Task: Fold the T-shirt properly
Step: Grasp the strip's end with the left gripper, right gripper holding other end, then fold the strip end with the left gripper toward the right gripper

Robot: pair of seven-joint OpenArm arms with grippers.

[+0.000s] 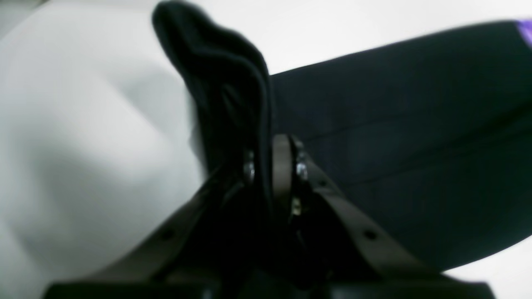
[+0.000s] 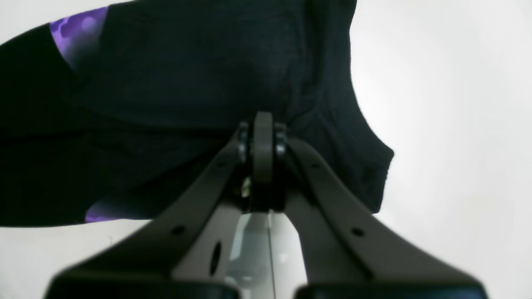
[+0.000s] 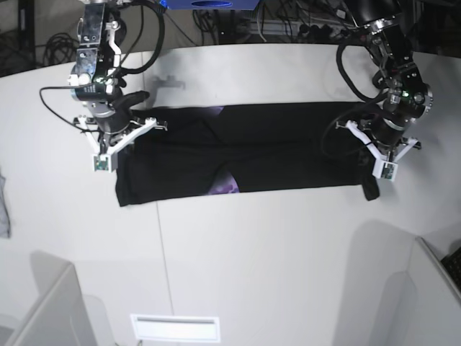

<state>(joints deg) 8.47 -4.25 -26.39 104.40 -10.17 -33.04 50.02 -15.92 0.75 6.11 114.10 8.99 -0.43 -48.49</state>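
The black T-shirt [image 3: 274, 155] lies folded into a long band across the white table [image 3: 252, 245], held at its right end only. Purple print peeks out at its middle front edge [image 3: 225, 187]. My right gripper [image 3: 126, 148], on the left of the base view, is shut and empty above the shirt's left end. In the right wrist view the gripper [image 2: 262, 137] is shut above the black cloth [image 2: 166, 83]. My left gripper [image 3: 366, 155] is shut on the right end. In the left wrist view the gripper [image 1: 272, 166] clamps a fold of the shirt [image 1: 216, 74] that stands up past the fingertips.
A small grey cloth scrap [image 3: 3, 209] lies at the table's far left edge. White partitions stand at the front left [image 3: 43, 310] and front right [image 3: 425, 288]. Cables and a blue box [image 3: 209, 3] sit behind the table.
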